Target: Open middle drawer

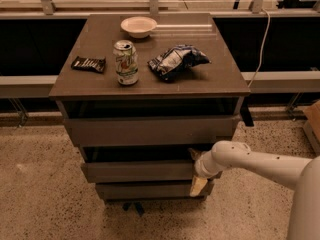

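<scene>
Horizontally long, the middle drawer (137, 172) faces the camera. The gripper (196, 171) is at its right end, grip unclear.

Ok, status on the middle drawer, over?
Claw at right end of middle drawer front. Soda can, chip bag, bowl, snack bar on the cabinet top, not in the drawer's path.

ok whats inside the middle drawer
Only a dark gap shows above the middle drawer front, with nothing visible in it. The top drawer overhangs the rest, so any contents are hidden. The gripper is at the middle drawer's right end.
</scene>
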`<state>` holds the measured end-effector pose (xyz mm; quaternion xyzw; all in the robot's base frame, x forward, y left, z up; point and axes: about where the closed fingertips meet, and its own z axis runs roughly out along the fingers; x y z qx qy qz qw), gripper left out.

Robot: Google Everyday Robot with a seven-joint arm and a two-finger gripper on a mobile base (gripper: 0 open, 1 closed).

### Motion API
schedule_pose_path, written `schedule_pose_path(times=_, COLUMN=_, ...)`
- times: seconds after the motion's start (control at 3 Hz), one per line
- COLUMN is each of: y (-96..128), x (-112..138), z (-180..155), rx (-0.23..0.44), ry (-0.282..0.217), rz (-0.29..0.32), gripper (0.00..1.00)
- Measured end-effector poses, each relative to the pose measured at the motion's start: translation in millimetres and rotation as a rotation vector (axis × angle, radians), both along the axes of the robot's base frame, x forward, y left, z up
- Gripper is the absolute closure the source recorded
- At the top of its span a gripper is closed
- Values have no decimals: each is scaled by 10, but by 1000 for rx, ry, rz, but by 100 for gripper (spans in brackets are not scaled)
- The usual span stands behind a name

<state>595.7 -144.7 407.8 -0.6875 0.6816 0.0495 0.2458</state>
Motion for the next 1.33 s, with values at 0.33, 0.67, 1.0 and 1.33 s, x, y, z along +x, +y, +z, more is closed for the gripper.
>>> schedule_pose_path(times=0.33, y=-12, x=59, z=-1, rx=49, ry=31, rz=0, gripper=18)
schedule_pose_path(times=0.67, y=15, x=40, z=-6, rx=82, ry=66, rz=11, gripper=41)
schedule_pose_path(times=1.0, y=145, x=-163, z=-3, rx=94, ry=119, rz=53, gripper=64)
schedule_pose_path(times=1.33, y=159, x=-184, z=0, rx=95, ry=124, rz=57, gripper=88)
